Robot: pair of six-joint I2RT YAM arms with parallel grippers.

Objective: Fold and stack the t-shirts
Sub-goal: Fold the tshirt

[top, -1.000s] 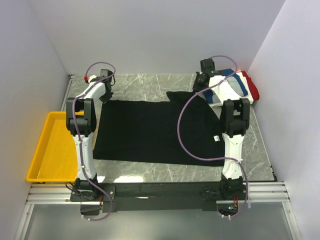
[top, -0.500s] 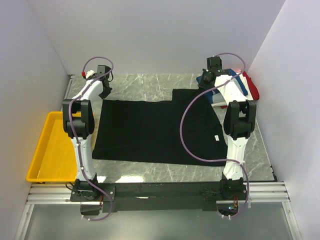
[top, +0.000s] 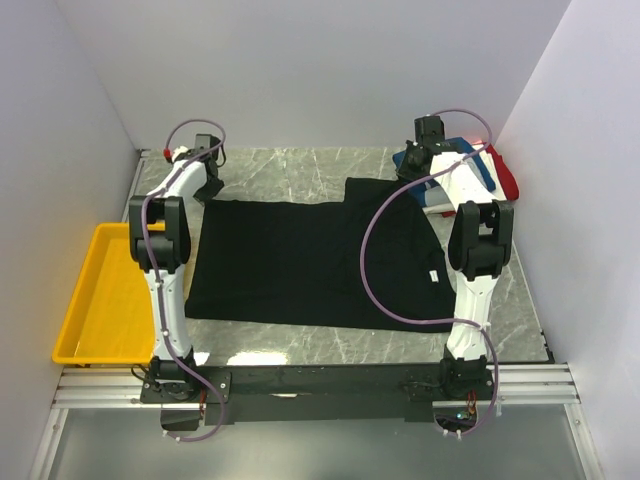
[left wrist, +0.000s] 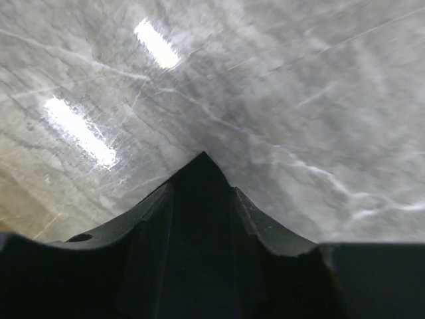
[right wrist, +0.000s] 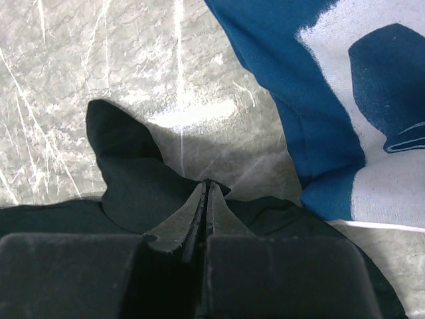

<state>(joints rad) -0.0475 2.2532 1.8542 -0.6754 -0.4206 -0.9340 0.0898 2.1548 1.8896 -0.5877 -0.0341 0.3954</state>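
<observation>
The black t-shirt (top: 300,260) lies spread flat on the table (top: 290,170), between the two arms. Its right part is doubled over, so a second layer lies on top.

The right hand (top: 408,165) sits at the far right corner of this shirt. In the wrist view its fingers (right wrist: 179,219) are pressed together along a thin line, and the black cloth (right wrist: 126,179) gathers up to their tips, so the hand (right wrist: 207,193) is pinched shut on the shirt's edge. A loose flap of the same cloth lies ahead of the hand and to its left.

Ahead and to the right of this hand lies the blue t-shirt (right wrist: 285,80) with its white print (right wrist: 392,179), close beside the black cloth. Beyond it, farther right, a red t-shirt (top: 506,178) shows at the table's edge.

The left hand (top: 210,185) is at the far left corner of the black shirt. Its fingers (left wrist: 153,212) stand partly apart. Something black fills the gap between them up to a point, and I cannot tell whether that is cloth. Bare marbled table lies ahead of it.

A yellow tray (top: 85,300) sits behind and to the left of the left hand.
</observation>
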